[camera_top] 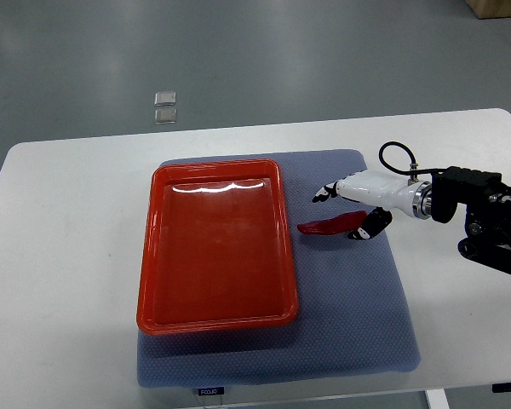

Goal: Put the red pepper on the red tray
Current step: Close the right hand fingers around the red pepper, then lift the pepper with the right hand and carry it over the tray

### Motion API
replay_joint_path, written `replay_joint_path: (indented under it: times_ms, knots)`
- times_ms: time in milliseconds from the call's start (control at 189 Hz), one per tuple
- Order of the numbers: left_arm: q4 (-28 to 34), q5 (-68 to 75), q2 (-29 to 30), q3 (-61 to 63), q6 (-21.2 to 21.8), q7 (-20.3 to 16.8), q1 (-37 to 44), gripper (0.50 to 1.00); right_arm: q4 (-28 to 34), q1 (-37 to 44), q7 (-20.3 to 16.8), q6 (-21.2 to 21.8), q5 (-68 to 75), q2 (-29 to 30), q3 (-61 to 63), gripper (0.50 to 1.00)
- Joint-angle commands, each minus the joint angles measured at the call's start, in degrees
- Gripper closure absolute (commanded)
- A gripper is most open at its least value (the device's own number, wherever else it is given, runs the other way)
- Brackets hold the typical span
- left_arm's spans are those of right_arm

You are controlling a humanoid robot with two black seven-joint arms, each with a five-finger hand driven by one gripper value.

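A long red pepper (pixel 328 227) lies on the blue-grey mat (pixel 358 315), just right of the red tray (pixel 157 256). The tray is empty and sits on the mat's left part. My right hand (pixel 345 213) comes in from the right edge and hovers right over the pepper's right end. Its fingers (pixel 324 193) are spread and point toward the tray, above the pepper. The thumb (pixel 368 227) sits at the pepper's right end, and I cannot tell whether it touches. The pepper rests on the mat. The left arm is out of sight.
The mat lies on a white table (pixel 60 256). The right forearm with its black wrist and cable (pixel 460 200) stretches over the table's right side. Two small clear squares (pixel 164 106) lie on the floor beyond the far edge.
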Motion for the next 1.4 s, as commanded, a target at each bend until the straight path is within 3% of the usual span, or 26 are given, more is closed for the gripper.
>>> replay_joint_path:
  times_ms: [0, 318, 455, 588, 657, 725, 1123, 1393]
  knots:
    - [0.0, 0.0, 0.0, 0.0, 0.0, 0.0, 0.0, 0.500, -1.2, -0.2, -0.1, -0.1, -1.7, 0.3, 0.0, 0.713]
    - [0.0, 0.0, 0.0, 0.0, 0.0, 0.0, 0.0, 0.500, -1.8, -1.2, -0.2, 0.1, -3.2, 0.2, -0.8, 0.718]
    - [0.0, 0.0, 0.0, 0.0, 0.0, 0.0, 0.0, 0.500, -2.1, -1.6, -0.2, -0.1, -3.3, 0.3, -0.7, 0.750]
    - [0.0, 0.0, 0.0, 0.0, 0.0, 0.0, 0.0, 0.500, -3.0, -1.5, -0.2, -0.1, -3.3, 0.4, -0.7, 0.857]
    - [0.0, 0.0, 0.0, 0.0, 0.0, 0.0, 0.0, 0.500, -3.4, -1.5, -0.2, -0.3, -3.3, 0.4, -0.6, 0.963]
    - [0.0, 0.0, 0.0, 0.0, 0.0, 0.0, 0.0, 0.500, -3.4, -1.4, -0.2, -0.6, -3.3, 0.4, -0.4, 1.000]
    - [0.0, 0.0, 0.0, 0.0, 0.0, 0.0, -0.1, 0.500, -3.5, 1.0, -0.2, -3.2, -0.2, 0.6, 3.2, 1.000]
    - [0.0, 0.0, 0.0, 0.0, 0.0, 0.0, 0.0, 0.500, -6.6, 6.7, -0.2, -3.2, 5.8, 9.3, 2.5, 1.000]
